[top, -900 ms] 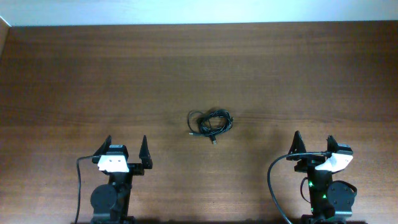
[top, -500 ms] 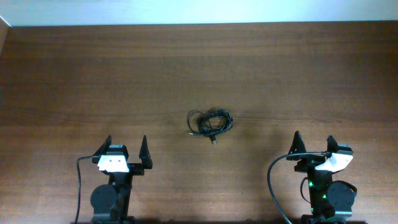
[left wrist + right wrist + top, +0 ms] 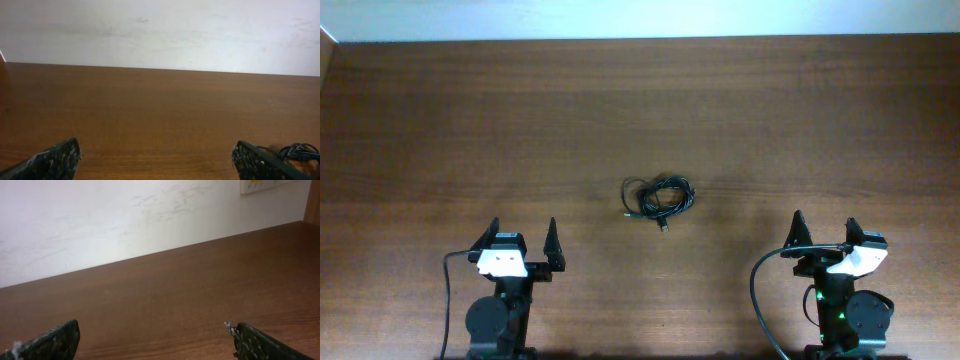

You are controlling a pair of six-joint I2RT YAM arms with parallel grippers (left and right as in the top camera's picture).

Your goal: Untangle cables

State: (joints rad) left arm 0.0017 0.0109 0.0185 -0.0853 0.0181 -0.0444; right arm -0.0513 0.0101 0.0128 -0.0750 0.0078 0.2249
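Note:
The cables [image 3: 658, 198] lie as one small knotted bundle of thin black cords in the middle of the brown table, with a small plug end sticking out toward the front. The bundle also shows at the right edge of the left wrist view [image 3: 299, 151]. My left gripper [image 3: 523, 234] is open and empty at the front left, well short of the bundle. My right gripper [image 3: 823, 226] is open and empty at the front right. The right wrist view shows no cables.
The wooden table [image 3: 640, 110] runs back to a white wall [image 3: 160, 30]. Thicker black cables [image 3: 757, 290] loop beside each arm base at the front edge. A wall plate [image 3: 260, 184] shows at the top of the right wrist view.

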